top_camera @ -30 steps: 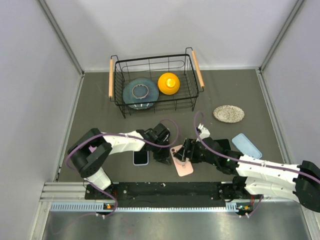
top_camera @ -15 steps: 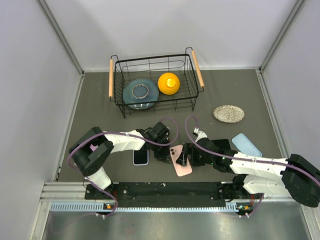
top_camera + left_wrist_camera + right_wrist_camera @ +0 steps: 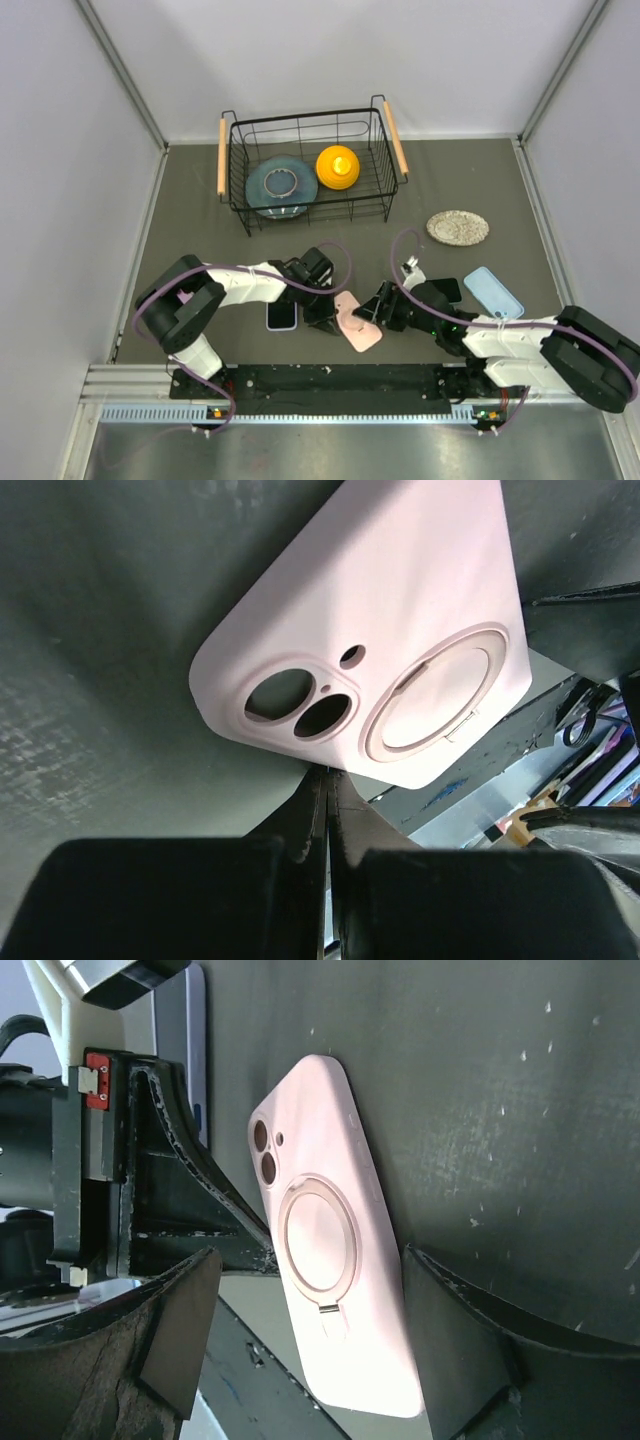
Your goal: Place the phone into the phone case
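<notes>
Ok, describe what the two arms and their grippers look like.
The left arm and right arm have white shells between black joints, each trailed by a looping purple cable. The right gripper has broad black wedge fingers with scuffed edges; the left gripper is black, with a red tab.

This is a robotics lab test cell. Plain pale grey panel walls (image 3: pixel 70 200) box in a dark grey matte desk (image 3: pixel 190 230). A slotted aluminium mounting rail (image 3: pixel 330 412) runs along the bottom of the frame, with two white-and-black robot arms (image 3: pixel 250 283) bolted there.
</notes>
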You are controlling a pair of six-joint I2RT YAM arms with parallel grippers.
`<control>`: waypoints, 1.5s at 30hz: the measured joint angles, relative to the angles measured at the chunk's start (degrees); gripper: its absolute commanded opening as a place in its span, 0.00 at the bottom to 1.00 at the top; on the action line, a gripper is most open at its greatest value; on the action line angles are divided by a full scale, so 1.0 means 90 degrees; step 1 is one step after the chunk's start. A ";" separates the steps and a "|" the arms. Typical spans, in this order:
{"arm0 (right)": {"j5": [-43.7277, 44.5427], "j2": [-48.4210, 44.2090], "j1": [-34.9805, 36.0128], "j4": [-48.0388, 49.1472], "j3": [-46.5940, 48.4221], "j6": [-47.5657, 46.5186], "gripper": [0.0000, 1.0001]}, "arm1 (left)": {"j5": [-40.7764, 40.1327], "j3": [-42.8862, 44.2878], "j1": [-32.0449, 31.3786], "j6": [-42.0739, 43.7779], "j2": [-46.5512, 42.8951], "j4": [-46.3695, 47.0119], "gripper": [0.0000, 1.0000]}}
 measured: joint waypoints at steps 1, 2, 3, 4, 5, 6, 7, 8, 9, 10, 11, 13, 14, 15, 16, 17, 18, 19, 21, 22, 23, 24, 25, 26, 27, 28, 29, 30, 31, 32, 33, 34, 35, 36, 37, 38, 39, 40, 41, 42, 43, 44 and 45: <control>-0.0036 0.0034 -0.0007 0.0189 -0.0075 0.0097 0.71 | 0.0027 -0.0005 -0.0005 0.0005 0.0000 -0.0017 0.00; -0.0078 0.0056 -0.0015 0.0376 -0.0163 0.0185 0.71 | 0.0053 -0.0005 -0.0007 0.0005 0.0000 -0.0053 0.00; -0.0121 0.0075 -0.0017 0.0544 -0.0255 0.0289 0.71 | 0.0073 -0.0005 -0.0010 0.0007 0.0000 -0.0083 0.00; -0.0192 0.0080 -0.0017 0.0719 -0.0355 0.0391 0.71 | 0.0083 -0.0005 -0.0012 0.0010 0.0000 -0.0104 0.00; -0.0291 0.0080 -0.0017 0.0848 -0.0437 0.0486 0.71 | 0.0083 -0.0002 -0.0012 0.0010 0.0000 -0.0112 0.00; -0.0520 0.0080 -0.0005 0.1061 -0.0525 0.0663 0.71 | 0.0075 -0.0002 -0.0019 0.0010 0.0002 -0.0078 0.00; -0.0719 0.0073 0.0034 0.1222 -0.0561 0.0767 0.71 | 0.0044 0.0002 -0.0041 0.0010 0.0002 -0.0022 0.00; -0.0850 0.0058 0.0058 0.1365 -0.0561 0.0852 0.71 | 0.0012 0.0002 -0.0061 0.0010 0.0002 0.0019 0.00; -0.1022 0.0010 0.0063 0.1557 -0.0561 0.0952 0.71 | -0.0019 0.0007 -0.0078 0.0010 0.0002 0.0058 0.00; -0.1105 -0.0051 0.0066 0.1664 -0.0561 0.0998 0.71 | -0.0053 0.0015 -0.0083 0.0010 0.0002 0.0085 0.00; -0.1180 -0.0138 0.0063 0.1766 -0.0561 0.1049 0.71 | -0.0080 0.0015 -0.0092 0.0010 0.0002 0.0119 0.00; -0.1287 -0.0386 0.0066 0.1780 -0.0559 0.1083 0.70 | -0.0119 0.0019 -0.0107 0.0007 0.0002 0.0165 0.00; -0.1294 -0.0478 0.0066 0.1746 -0.0559 0.1081 0.68 | -0.0134 0.0022 -0.0112 0.0007 0.0002 0.0172 0.00; -0.1290 -0.0593 0.0066 0.1649 -0.0549 0.1059 0.66 | -0.0151 0.0024 -0.0112 0.0007 0.0002 0.0180 0.00; -0.1270 -0.0707 0.0066 0.1506 -0.0534 0.1027 0.64 | -0.0155 0.0024 -0.0112 0.0007 0.0002 0.0189 0.00; -0.1234 -0.0831 0.0066 0.1319 -0.0525 0.0967 0.61 | -0.0163 0.0027 -0.0112 0.0005 0.0002 0.0194 0.00; -0.1180 -0.0942 0.0068 0.1107 -0.0508 0.0906 0.58 | -0.0172 0.0027 -0.0112 0.0005 0.0002 0.0199 0.00; -0.1107 -0.1035 0.0070 0.0862 -0.0469 0.0838 0.55 | -0.0177 0.0027 -0.0112 0.0005 0.0002 0.0199 0.00; -0.0996 -0.1149 0.0070 0.0459 -0.0381 0.0690 0.49 | -0.0185 0.0027 -0.0112 0.0002 0.0000 0.0204 0.00; -0.0935 -0.1166 0.0070 0.0270 -0.0318 0.0624 0.49 | -0.0192 0.0027 -0.0112 0.0002 0.0000 0.0206 0.00; -0.0901 -0.1163 0.0070 0.0143 -0.0255 0.0571 0.49 | -0.0197 0.0029 -0.0112 0.0002 0.0000 0.0206 0.00; -0.0884 -0.1156 0.0070 0.0029 -0.0204 0.0527 0.49 | -0.0202 0.0036 -0.0112 0.0002 0.0000 0.0202 0.00; -0.0884 -0.1139 0.0070 -0.0061 -0.0148 0.0491 0.49 | -0.0219 0.0044 -0.0112 0.0010 0.0000 0.0192 0.00; -0.0884 -0.1110 0.0070 -0.0129 -0.0092 0.0457 0.49 | -0.0243 0.0056 -0.0112 0.0012 -0.0002 0.0168 0.00; -0.0884 -0.1073 0.0070 -0.0197 -0.0034 0.0418 0.49 | -0.0308 0.0085 -0.0104 0.0034 -0.0015 0.0112 0.00; -0.0877 -0.1047 0.0070 -0.0238 -0.0002 0.0401 0.50 | -0.0393 0.0100 -0.0095 0.0073 -0.0046 0.0058 0.02; -0.0869 -0.1035 0.0070 -0.0291 0.0032 0.0372 0.51 | -0.0454 0.0104 -0.0046 0.0104 -0.0083 0.0002 0.04; -0.0850 -0.1035 0.0070 -0.0379 0.0066 0.0357 0.53 | -0.0549 0.0107 0.0012 0.0158 -0.0138 -0.0075 0.05; -0.0801 -0.1035 0.0070 -0.0478 0.0100 0.0338 0.57 | -0.0661 0.0107 0.0092 0.0197 -0.0206 -0.0170 0.06; -0.0736 -0.1042 0.0073 -0.0614 0.0143 0.0311 0.57 | -0.0780 0.0104 0.0209 0.0250 -0.0306 -0.0294 0.10; -0.0648 -0.1069 0.0073 -0.0862 0.0221 0.0301 0.58 | -0.0867 0.0104 0.0284 0.0299 -0.0389 -0.0376 0.13; -0.0542 -0.1105 0.0073 -0.1105 0.0296 0.0299 0.59 | -0.0962 0.0107 0.0374 0.0352 -0.0493 -0.0474 0.16; -0.0355 -0.1166 0.0075 -0.1467 0.0418 0.0304 0.59 | -0.1073 0.0107 0.0452 0.0393 -0.0595 -0.0568 0.21; -0.0155 -0.1248 0.0075 -0.1906 0.0578 0.0306 0.59 | -0.1188 0.0109 0.0508 0.0432 -0.0702 -0.0685 0.23; 0.0090 -0.1331 0.0075 -0.2361 0.0758 0.0311 0.67 | -0.1294 0.0112 0.0537 0.0491 -0.0809 -0.0794 0.27; 0.0330 -0.1409 0.0075 -0.2747 0.0937 0.0318 0.73 | -0.1392 0.0121 0.0551 0.0522 -0.0913 -0.0908 0.33; 0.0585 -0.1486 0.0075 -0.3194 0.1146 0.0352 0.76 | -0.1472 0.0136 0.0566 0.0566 -0.1008 -0.1020 0.44; 0.0831 -0.1535 0.0075 -0.3599 0.1328 0.0432 0.77 | -0.1552 0.0160 0.0583 0.0600 -0.1076 -0.1110 0.51; 0.1168 -0.1583 0.0075 -0.4048 0.1557 0.0559 0.78 | -0.1625 0.0199 0.0602 0.0661 -0.1158 -0.1212 0.56; 0.1535 -0.1610 0.0070 -0.4573 0.1812 0.0729 0.79 | -0.1717 0.0262 0.0610 0.0714 -0.1241 -0.1326 0.67; 0.1787 -0.1610 0.0049 -0.4913 0.1987 0.0867 0.81 | -0.1802 0.0338 0.0614 0.0772 -0.1326 -0.1428 0.71; 0.2062 -0.1600 0.0012 -0.5323 0.2188 0.1015 0.82 | -0.1894 0.0423 0.0617 0.0835 -0.1409 -0.1523 0.75; 0.2307 -0.1583 -0.0027 -0.5700 0.2363 0.1173 0.84 | -0.1960 0.0491 0.0619 0.0891 -0.1479 -0.1576 0.79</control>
